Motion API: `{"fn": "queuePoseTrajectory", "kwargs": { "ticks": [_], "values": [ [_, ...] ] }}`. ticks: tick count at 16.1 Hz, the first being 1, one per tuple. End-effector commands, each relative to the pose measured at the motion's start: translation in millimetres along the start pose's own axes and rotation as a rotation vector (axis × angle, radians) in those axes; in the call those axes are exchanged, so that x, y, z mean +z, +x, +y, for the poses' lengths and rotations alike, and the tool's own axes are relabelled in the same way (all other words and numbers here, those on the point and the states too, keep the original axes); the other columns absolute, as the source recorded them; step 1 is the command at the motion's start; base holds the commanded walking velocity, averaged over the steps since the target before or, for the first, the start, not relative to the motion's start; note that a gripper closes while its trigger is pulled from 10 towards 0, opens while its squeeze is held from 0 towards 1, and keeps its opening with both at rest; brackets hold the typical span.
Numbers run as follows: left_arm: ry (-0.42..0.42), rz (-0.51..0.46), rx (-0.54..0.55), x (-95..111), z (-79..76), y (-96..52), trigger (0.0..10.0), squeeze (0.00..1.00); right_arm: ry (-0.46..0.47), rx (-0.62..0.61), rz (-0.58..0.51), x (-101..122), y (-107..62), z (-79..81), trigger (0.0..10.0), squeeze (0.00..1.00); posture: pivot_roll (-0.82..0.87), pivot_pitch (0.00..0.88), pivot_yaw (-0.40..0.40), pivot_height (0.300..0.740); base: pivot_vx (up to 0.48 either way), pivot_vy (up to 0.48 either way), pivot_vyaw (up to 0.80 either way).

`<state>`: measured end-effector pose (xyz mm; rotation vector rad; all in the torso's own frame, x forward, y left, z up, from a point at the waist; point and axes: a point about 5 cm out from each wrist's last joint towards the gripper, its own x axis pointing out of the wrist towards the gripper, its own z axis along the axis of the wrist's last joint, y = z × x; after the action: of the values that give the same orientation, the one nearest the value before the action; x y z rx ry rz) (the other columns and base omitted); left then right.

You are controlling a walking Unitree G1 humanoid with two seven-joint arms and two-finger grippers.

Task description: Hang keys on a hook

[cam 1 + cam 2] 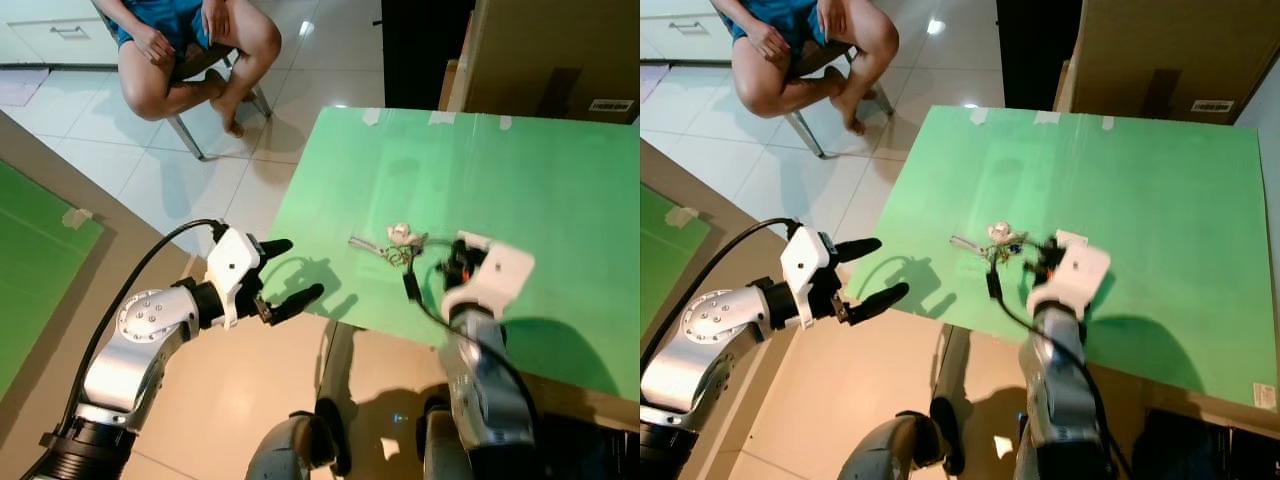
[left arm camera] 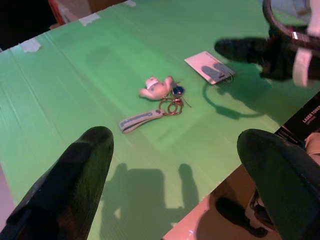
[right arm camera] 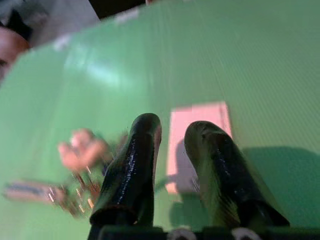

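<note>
Your right gripper (image 3: 172,145) hovers narrowly parted and empty beside the keys (image 1: 398,247) at the bench (image 1: 560,200) centre; left gripper (image 1: 292,270) gapes empty. Descend crooked and you'll nudge them aside.

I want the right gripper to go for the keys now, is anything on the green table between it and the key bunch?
Nothing visible blocks it. The right gripper hovers over the white hook, with the key bunch with the white figurine charm lying just beside it on the green table.
</note>
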<state>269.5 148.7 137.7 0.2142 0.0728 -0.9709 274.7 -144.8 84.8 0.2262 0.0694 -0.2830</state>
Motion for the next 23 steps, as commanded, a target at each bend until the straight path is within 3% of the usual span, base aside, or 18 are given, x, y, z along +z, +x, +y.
{"fn": "queuePoseTrajectory", "kwargs": {
  "ticks": [1,9,10,23],
  "values": [
    [-0.01,0.03,-0.001,-7,-0.7,-4.3,10.0,0.0,0.073,0.031,0.042,-7,-12.5,25.8,10.0,1.0,-0.15,0.281,0.253,0.74,0.0,0.0,0.0],
    [-0.01,0.036,-0.016,-6,-1.6,-5.2,10.0,0.0,0.072,0.006,0.074,-15,-13.1,21.0,10.0,1.0,-0.15,0.297,0.275,0.74,0.0,0.0,0.0],
    [-0.008,0.042,-0.023,-6,-0.1,-6.6,10.0,0.0,0.067,-0.014,0.085,-18,-10.2,17.8,10.0,0.0,-0.15,0.294,0.282,0.74,0.0,0.0,0.0],
    [0.001,0.056,-0.026,-3,4.1,-12.5,10.0,0.0,0.028,-0.044,0.054,-15,0.3,11.5,10.0,0.0,-0.12,0.304,0.299,0.74,0.0,0.0,0.0]
  ]
}}
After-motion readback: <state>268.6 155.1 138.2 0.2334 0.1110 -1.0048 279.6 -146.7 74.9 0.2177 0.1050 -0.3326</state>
